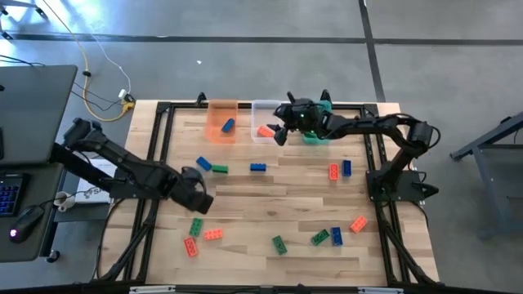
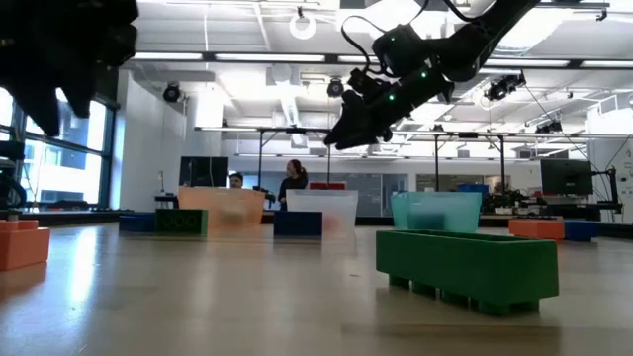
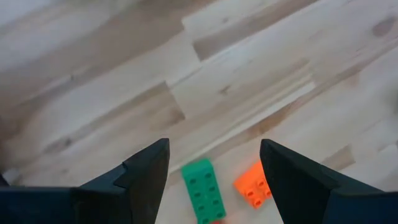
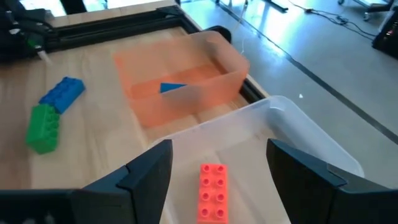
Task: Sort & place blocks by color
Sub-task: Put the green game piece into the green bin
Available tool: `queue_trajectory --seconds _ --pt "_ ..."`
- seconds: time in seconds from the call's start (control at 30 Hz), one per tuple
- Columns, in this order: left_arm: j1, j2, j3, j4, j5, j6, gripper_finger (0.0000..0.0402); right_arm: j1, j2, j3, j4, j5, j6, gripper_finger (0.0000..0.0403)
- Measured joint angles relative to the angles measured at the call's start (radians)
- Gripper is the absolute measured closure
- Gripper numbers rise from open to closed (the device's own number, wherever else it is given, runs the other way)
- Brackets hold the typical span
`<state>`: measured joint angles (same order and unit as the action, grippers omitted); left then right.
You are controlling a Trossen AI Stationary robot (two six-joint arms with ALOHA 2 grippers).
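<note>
Hovering open, right claw [image 4: 214, 163] over clear bin [image 4: 292, 134], left claw [image 3: 214, 163] open, no legible writing

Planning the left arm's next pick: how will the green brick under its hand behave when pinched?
The green brick looks like rigid moulded plastic, so it probably won't flex. It lies flat on the wooden table, unlikely to roll or tip. Its smooth sides may slip or twist between the left hand's open fingers, and it seems light enough to skid if nudged.

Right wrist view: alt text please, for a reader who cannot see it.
The right hand, open, hovers over a clear bin holding one red block. Beyond it stands an orange bin with a blue block inside; a blue block and a green block lie together on the table.
</note>
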<state>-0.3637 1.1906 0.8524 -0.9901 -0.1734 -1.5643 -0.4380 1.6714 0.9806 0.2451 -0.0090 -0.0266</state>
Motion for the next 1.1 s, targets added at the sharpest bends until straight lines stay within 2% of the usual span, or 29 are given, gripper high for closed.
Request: queue_trajectory --seconds 0.57,1.1 --pt "-0.24 0.208 0.0 0.041 0.058 -0.382 0.0161 0.02 0.0 0.0 0.023 0.005 -0.008 0.0153" --pt "-0.32 0.3 0.0 0.135 0.06 -0.493 0.0161 0.02 0.0 0.0 0.033 0.006 0.002 0.0153"
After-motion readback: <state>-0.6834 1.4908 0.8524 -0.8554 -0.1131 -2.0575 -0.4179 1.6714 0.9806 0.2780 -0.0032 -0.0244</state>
